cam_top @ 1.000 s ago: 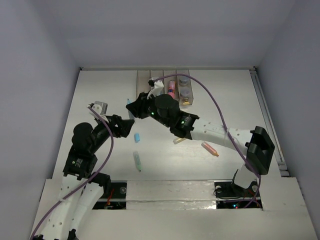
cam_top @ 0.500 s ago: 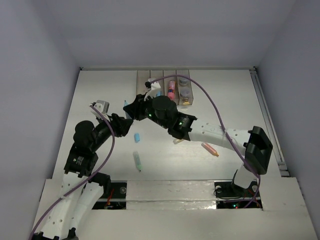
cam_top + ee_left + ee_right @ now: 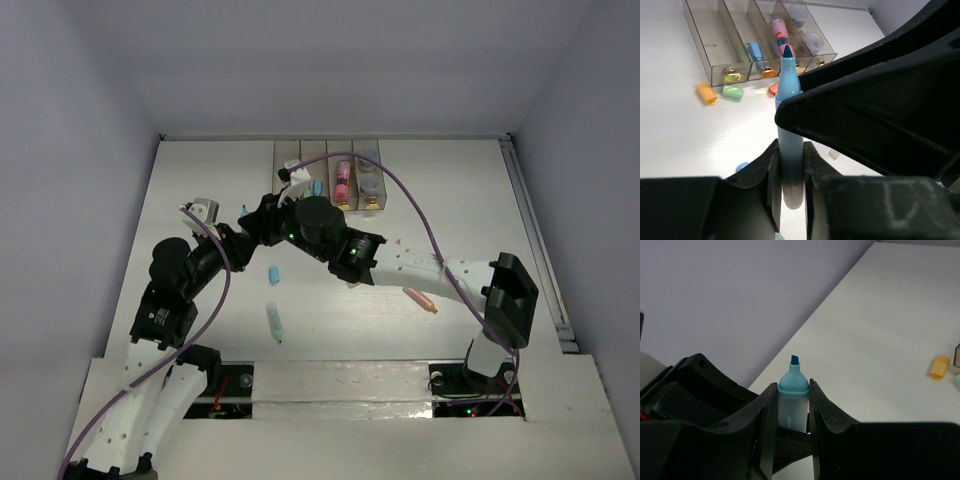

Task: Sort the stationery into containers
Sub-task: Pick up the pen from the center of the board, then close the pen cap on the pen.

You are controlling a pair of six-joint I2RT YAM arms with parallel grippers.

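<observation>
An uncapped light-blue marker [image 3: 789,115] [image 3: 792,377] is held off the table by both grippers at once. My left gripper [image 3: 790,156] is shut on its rear end. My right gripper [image 3: 791,390] is shut on its barrel just below the blue tip. In the top view the two grippers meet at the left centre, left gripper [image 3: 232,242] and right gripper [image 3: 262,222], with the marker's tip [image 3: 243,211] showing between them. The containers [image 3: 287,150] [image 3: 715,50] stand in a row at the back, behind the right arm.
The bins hold a blue piece [image 3: 755,51], a pink marker [image 3: 343,178] and round grey pieces [image 3: 369,170]. Loose on the table are a blue cap [image 3: 273,274], a green marker [image 3: 274,321], an orange marker [image 3: 420,298], an orange cap [image 3: 706,93] and a green cap [image 3: 732,91].
The right arm carried the blue marker left toward the left gripper. The left gripper, open a second ago, has shut on the marker's rear end.
</observation>
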